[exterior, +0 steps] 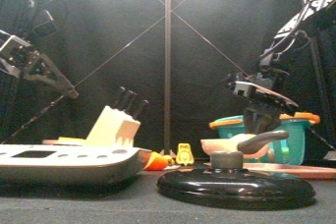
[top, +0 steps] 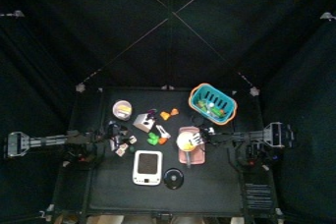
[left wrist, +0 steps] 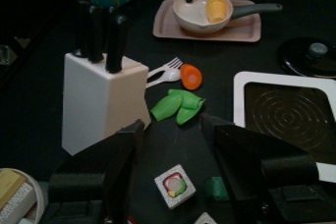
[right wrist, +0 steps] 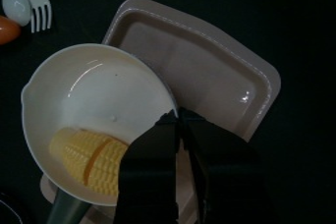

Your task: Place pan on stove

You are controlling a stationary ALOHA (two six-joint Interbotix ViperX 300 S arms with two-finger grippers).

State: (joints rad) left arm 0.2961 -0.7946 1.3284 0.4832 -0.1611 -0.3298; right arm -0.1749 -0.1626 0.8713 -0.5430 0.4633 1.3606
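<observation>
The pan, white inside with a yellow piece, sits on the pink pad; it also shows in the top view, the front view and the left wrist view. Its handle points to the front of the table. My right gripper hangs just above the pan's rim, jaws together and empty. The stove is a white slab at front centre, seen low on the left in the front view and in the left wrist view. My left gripper is open over the table's left side.
A dark round lid lies right of the stove. A knife block, a teal and orange basket, a fork, green and orange toy food and a small tile crowd the back and middle.
</observation>
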